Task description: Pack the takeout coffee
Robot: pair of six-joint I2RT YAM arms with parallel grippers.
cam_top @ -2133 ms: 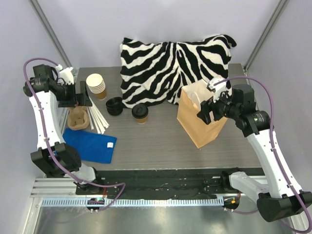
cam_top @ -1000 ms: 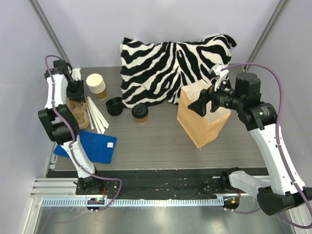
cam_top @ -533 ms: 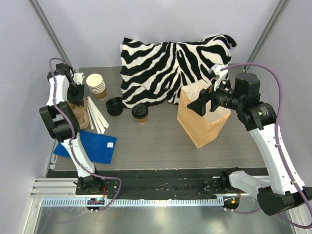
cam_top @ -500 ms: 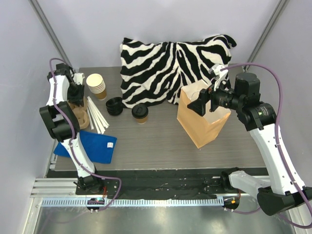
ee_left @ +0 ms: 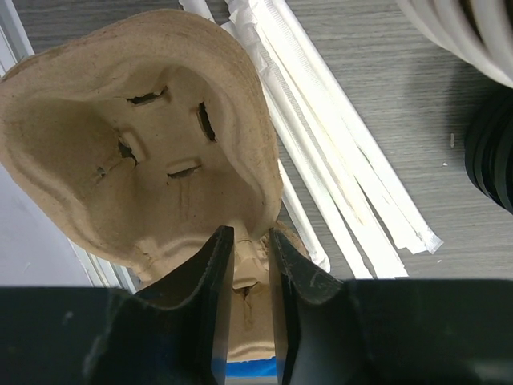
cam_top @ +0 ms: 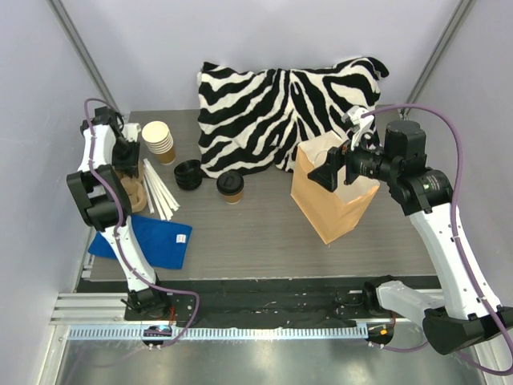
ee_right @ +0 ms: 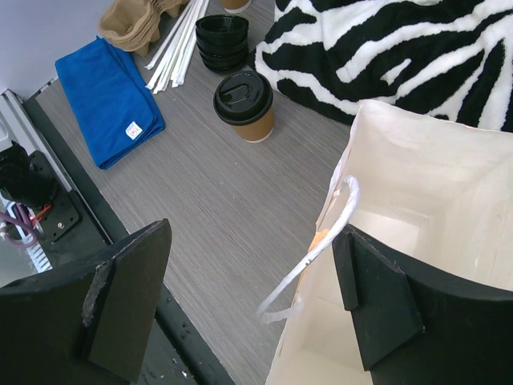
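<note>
Folded back since two seconds ago, the left arm now hangs its claw [ee_left: 248, 241] straight down over the cup carrier [ee_left: 136, 136] at the table's left edge, while the right arm has risen a little at the paper bag [cam_top: 333, 204]. Nearest on the table [cam_top: 256, 233] lies a folded blue cloth [cam_top: 148, 239], at the front left. To the right, the brown bag stands upright with its mouth open, and the right wrist view shows only its pale inner walls and floor. The right claw [ee_right: 252, 241] is spread wide over the bag's near rim, one finger outside and the other above the opening. The white cord handle [ee_right: 321, 249] hangs between them, and the claw holds nothing. The takeout coffee [ee_right: 244, 104] stands upright with its black lid on. It is on the bare table outside the bag, well to the bag's left and just in front of the zebra pillow [cam_top: 280, 112]. At the left edge, the left claw's fingers are nearly together with a lip of the pulp carrier pinched between them. The carrier's one clearly visible well shows only bare pulp. Wrapped straws [ee_left: 337, 184] lie just beside it. A stack of black lids [cam_top: 188, 174] sits further in, and a stack of paper cups [cam_top: 159, 141] stands behind that.
</note>
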